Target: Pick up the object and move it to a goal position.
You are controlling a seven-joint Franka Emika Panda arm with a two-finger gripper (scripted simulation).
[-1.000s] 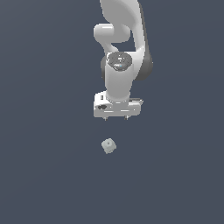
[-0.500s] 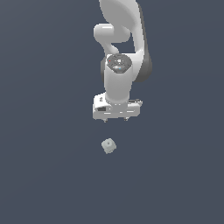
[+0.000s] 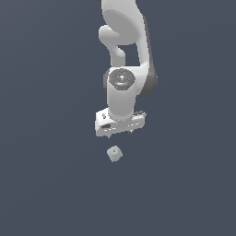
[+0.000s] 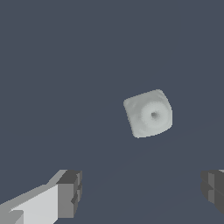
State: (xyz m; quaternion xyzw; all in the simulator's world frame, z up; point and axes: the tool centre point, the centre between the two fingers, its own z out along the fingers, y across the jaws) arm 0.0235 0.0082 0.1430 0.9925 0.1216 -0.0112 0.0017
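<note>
**Spread fingers hover short of the dimpled cube**

The fingers [image 4: 142, 192] stand spread wide with nothing between them, hanging above the desk [image 3: 46, 184]. The small pale grey-green cube [image 3: 114, 153] lies free on the desk's middle, dimple up, just beyond the fingertips and apart from them. The risk, by judgement: the cube sits off the fingers' centre line, so a straight descent could clip its rounded edge and knock it aside.

Plain dark slate-blue ground [image 3: 46, 184], uniform backdrop, flat even light
</note>
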